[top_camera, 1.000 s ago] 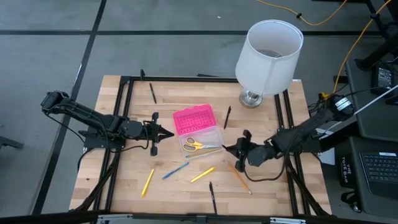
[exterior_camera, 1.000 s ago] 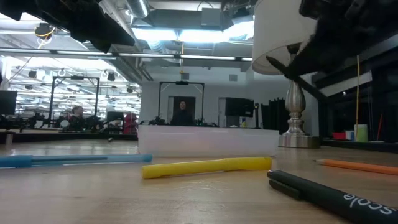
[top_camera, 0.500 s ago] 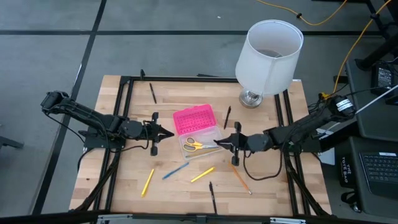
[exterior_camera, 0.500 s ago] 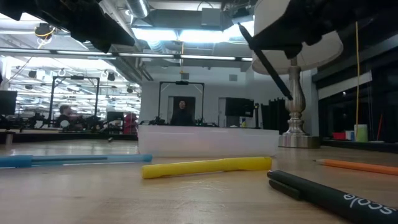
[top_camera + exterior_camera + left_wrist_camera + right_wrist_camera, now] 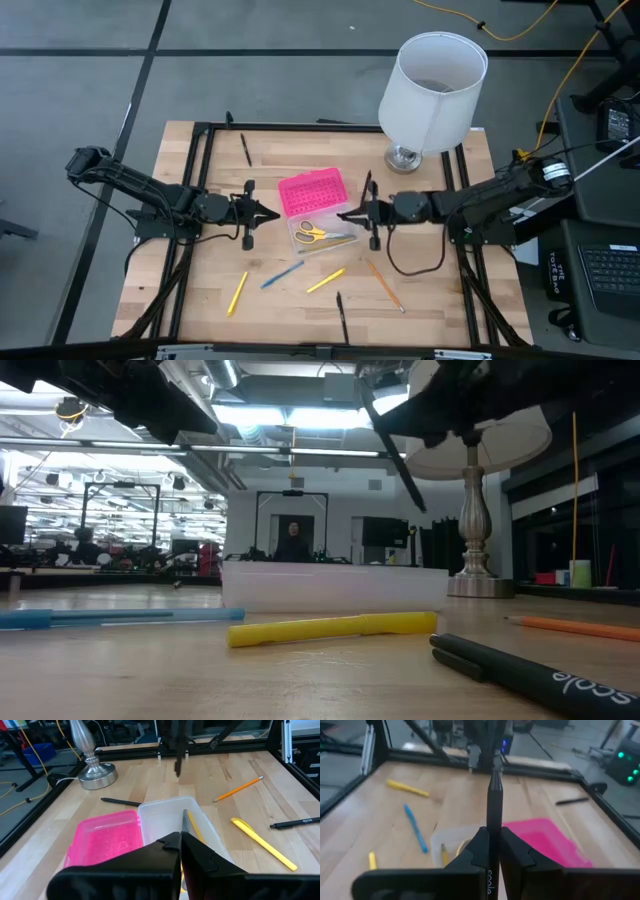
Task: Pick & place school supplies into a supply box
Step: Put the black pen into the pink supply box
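The right gripper (image 5: 352,214) is clamped on a black pen (image 5: 493,800), its fingers (image 5: 512,851) pressed to either side of the barrel, and it hovers high above the right-hand edge of the supply box (image 5: 322,232). In the low view the pen (image 5: 395,445) hangs tilted in the air over the clear base (image 5: 335,587). The box lies open near the middle of the table (image 5: 430,290), its pink lid (image 5: 312,192) folded back on the far side and the clear base nearer the front. Inside the base lie the yellow-handled scissors (image 5: 311,233). The left gripper (image 5: 272,215), fingers pressed together and holding nothing, waits just beside the left side of the box. In front of the box, loose on the wood, lie a blue pen (image 5: 282,274), a yellow pen (image 5: 325,280), a second yellow pen (image 5: 237,293) further left, an orange pencil (image 5: 384,286) to the right, and another black pen (image 5: 342,317) near the front edge. One more black pen (image 5: 245,149) lies at the far left of the table. A white lamp (image 5: 431,90) stands on the far right corner
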`<action>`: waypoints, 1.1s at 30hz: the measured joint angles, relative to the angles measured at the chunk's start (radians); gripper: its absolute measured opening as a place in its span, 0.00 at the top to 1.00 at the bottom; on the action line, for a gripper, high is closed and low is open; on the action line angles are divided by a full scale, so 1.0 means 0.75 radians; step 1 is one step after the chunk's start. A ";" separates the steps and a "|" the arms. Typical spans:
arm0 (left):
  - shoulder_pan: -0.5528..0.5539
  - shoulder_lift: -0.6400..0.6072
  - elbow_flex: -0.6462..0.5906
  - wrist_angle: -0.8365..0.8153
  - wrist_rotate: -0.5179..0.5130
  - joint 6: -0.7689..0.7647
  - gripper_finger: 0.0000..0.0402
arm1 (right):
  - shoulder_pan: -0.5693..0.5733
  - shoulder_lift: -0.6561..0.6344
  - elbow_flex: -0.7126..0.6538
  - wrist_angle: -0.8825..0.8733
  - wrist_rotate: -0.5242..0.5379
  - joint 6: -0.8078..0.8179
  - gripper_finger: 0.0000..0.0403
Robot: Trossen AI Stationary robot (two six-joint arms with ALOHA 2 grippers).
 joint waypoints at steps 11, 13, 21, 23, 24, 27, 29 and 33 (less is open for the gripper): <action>0.000 0.000 0.000 -0.006 0.001 0.000 0.99 | -0.127 0.125 0.304 -0.286 -0.200 -0.072 0.93; 0.000 0.001 0.000 -0.009 0.001 0.000 0.99 | -0.126 0.191 0.397 -0.420 -0.201 -0.072 0.93; 0.000 0.000 0.000 -0.010 0.023 -0.001 1.00 | -0.120 0.491 0.787 -0.905 -0.201 0.013 0.93; 0.000 0.000 0.000 -0.010 0.023 -0.001 0.99 | -0.115 0.566 0.873 -0.980 -0.201 0.013 0.93; 0.001 0.001 0.000 -0.009 0.023 -0.001 0.99 | -0.115 0.602 0.915 -1.022 -0.201 0.013 0.93; 0.000 0.001 0.000 -0.008 0.023 -0.001 0.99 | -0.115 0.692 1.020 -1.143 -0.201 0.042 0.93; 0.000 0.001 0.000 -0.004 0.023 -0.001 0.99 | -0.116 0.738 1.076 -1.205 -0.200 0.056 0.92; 0.000 0.001 0.000 -0.004 0.023 0.000 1.00 | -0.116 0.785 1.150 -1.275 -0.200 0.045 0.93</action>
